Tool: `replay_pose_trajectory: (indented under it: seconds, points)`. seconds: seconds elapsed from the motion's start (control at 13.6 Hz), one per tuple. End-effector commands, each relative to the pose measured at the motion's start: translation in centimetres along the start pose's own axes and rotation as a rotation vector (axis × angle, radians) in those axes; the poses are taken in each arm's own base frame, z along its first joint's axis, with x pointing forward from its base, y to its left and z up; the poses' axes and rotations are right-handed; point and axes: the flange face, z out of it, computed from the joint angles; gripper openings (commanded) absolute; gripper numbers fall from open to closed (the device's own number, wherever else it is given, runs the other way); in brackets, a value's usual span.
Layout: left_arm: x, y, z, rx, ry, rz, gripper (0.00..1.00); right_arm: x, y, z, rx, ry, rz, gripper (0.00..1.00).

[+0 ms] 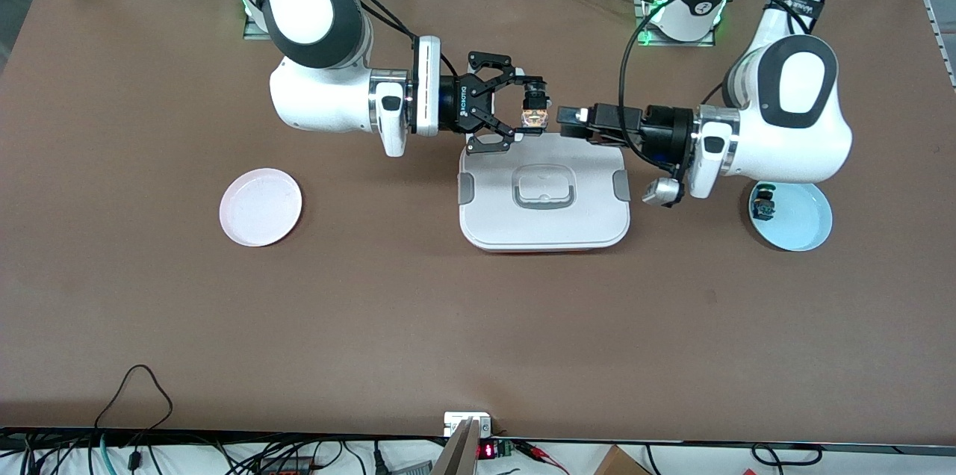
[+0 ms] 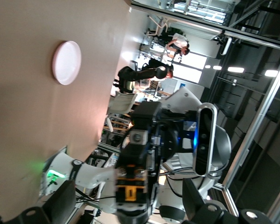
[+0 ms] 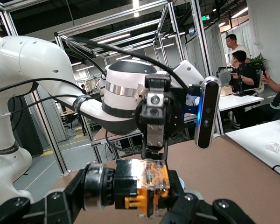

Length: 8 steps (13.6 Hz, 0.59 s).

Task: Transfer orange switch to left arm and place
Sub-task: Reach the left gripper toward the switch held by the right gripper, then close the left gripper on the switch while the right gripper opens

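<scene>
The orange switch (image 1: pixel 533 110) hangs in the air over the edge of the white box (image 1: pixel 545 195) that lies nearest the robots' bases. My right gripper (image 1: pixel 532 107) is shut on it, fingers on its black body and silvery end. In the right wrist view the switch (image 3: pixel 142 184) lies crosswise in my right gripper (image 3: pixel 130 207), orange part showing. My left gripper (image 1: pixel 571 116) faces it from the left arm's side, just short of it, and is open. In the left wrist view the switch (image 2: pixel 132 186) sits between the spread fingers of my left gripper (image 2: pixel 130 207), untouched by them.
A pink plate (image 1: pixel 261 207) lies toward the right arm's end of the table. A light blue plate (image 1: pixel 803 221) under the left arm holds another small switch (image 1: pixel 763 205). The box has grey side clips and a recessed handle (image 1: pixel 544 186).
</scene>
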Motion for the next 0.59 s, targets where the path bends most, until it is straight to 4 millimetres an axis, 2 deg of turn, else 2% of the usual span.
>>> replay_pose_trajectory:
  seconds: [0.0,0.22,0.29,0.37,0.52]
  points:
    - [-1.1,0.0,0.5,-0.024,0.013,0.011,0.97,0.5,0.0,0.4,-0.009,0.013,-0.021,0.02]
    - [-1.7,-1.1,1.4,-0.022,-0.024,0.016,0.64,0.5,0.0,0.4,-0.009,0.013,-0.021,0.02]
    - [-2.2,-1.1,3.0,-0.019,-0.051,0.026,0.52,0.5,0.0,0.4,-0.009,0.013,-0.021,0.02]
    - [-2.2,-1.1,3.3,-0.017,-0.050,0.025,0.45,0.5,0.0,0.4,-0.009,0.013,-0.021,0.02]
    - [-2.2,-1.1,3.2,-0.015,-0.048,0.027,0.38,0.6,-0.1,0.4,-0.009,0.014,-0.022,0.02]
